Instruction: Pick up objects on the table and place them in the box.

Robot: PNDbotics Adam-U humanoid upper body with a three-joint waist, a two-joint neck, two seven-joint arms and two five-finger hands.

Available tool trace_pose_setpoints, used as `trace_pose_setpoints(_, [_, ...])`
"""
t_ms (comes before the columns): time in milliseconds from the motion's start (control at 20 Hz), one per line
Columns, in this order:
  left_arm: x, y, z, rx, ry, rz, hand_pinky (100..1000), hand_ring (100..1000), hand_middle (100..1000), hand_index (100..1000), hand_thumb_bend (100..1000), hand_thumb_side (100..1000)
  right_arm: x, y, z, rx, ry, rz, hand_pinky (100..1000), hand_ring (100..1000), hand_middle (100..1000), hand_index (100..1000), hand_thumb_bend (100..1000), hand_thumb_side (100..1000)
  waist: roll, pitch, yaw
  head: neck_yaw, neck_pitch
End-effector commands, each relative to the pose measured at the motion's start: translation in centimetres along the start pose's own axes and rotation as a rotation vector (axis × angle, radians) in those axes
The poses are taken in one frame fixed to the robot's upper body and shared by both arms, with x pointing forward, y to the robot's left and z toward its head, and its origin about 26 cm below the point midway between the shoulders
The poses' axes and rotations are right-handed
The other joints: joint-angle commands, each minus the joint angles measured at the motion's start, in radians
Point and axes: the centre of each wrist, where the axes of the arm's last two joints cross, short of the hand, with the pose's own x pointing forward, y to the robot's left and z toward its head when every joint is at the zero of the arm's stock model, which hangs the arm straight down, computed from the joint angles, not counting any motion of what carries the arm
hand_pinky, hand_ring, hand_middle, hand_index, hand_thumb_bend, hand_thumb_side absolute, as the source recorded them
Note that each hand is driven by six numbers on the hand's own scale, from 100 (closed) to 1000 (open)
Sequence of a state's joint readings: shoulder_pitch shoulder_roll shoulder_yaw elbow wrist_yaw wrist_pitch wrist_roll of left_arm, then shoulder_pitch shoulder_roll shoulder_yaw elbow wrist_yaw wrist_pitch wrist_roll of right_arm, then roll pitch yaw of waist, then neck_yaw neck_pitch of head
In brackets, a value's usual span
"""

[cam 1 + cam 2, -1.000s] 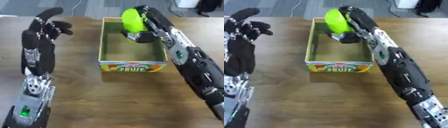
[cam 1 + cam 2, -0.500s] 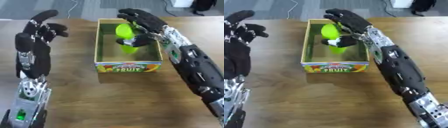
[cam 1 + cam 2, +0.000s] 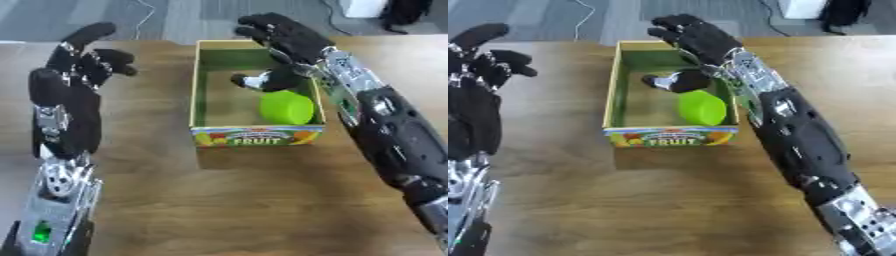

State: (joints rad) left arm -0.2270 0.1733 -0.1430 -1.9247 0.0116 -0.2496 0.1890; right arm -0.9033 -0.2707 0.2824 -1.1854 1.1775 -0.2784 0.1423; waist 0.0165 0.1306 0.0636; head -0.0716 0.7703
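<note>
The box (image 3: 257,136) has "FRUIT" printed in big letters on its front panel, with some colourful fruit pictures either side; there's a smaller line of text above it that's too fuzzy to read. It sits toward the far edge of the wooden table (image 3: 245,200), roughly mid-width.

The right hand (image 3: 284,36) reaches in from the right side and hangs over the far-right part of the box, fingers spread and mostly straight, gripping nothing. Its thumb (image 3: 262,80) hangs above the open box. The arm runs back along the box's right wall toward the lower right corner, where it gets cut off by the frame.

The lime-green object (image 3: 287,107) lies on the box floor, in the near-right corner, just below the thumb and apart from it as far as the views show. It's rounded, but what it actually is can't be made out.

The left hand (image 3: 77,70) is held upright near the table's left edge, fingers relaxed and a bit curled at the tips, empty, well apart from the box.
</note>
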Motion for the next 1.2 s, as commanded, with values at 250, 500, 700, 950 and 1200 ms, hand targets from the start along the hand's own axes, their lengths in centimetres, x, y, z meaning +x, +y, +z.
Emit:
trace_pose_setpoints(250, [0.5, 0.1, -0.3, 0.010, -0.026, 0.007, 521, 602, 734, 792, 585, 943, -0.6, -4.3, 1.3, -0.440, 0.003, -0.109, 370, 860, 880, 960, 239, 1000, 0.007, -0.020, -0.007, 0.001, 0.000])
trace_pose_setpoints(500, [0.6, 0.3, -0.3, 0.019, -0.030, 0.003, 520, 602, 735, 793, 584, 941, -0.4, -5.0, 3.7, -0.679, -0.095, -0.509, 139, 719, 793, 851, 100, 1000, 0.012, -0.018, -0.021, 0.036, 0.000])
trace_pose_setpoints(700, [0.9, 0.4, -0.7, 0.021, -0.048, 0.001, 520, 605, 740, 793, 605, 906, 0.1, -6.0, 6.4, -0.803, -0.200, -0.800, 199, 708, 761, 824, 100, 1000, 0.016, -0.017, -0.043, 0.075, 0.000])
trace_pose_setpoints(950, [1.8, 0.6, -1.6, 0.008, -0.091, 0.001, 523, 611, 748, 793, 566, 933, 1.2, -6.3, 9.7, -0.914, -0.241, -0.909, 280, 739, 794, 857, 100, 1000, 0.026, -0.015, -0.082, 0.127, 0.000])
trace_pose_setpoints(1200, [2.9, 0.9, -2.8, 0.032, -0.163, 0.003, 537, 634, 761, 801, 528, 958, 2.3, -6.2, 12.0, -1.017, -0.209, -0.887, 335, 750, 807, 865, 100, 1000, 0.035, -0.013, -0.124, 0.166, 0.000])
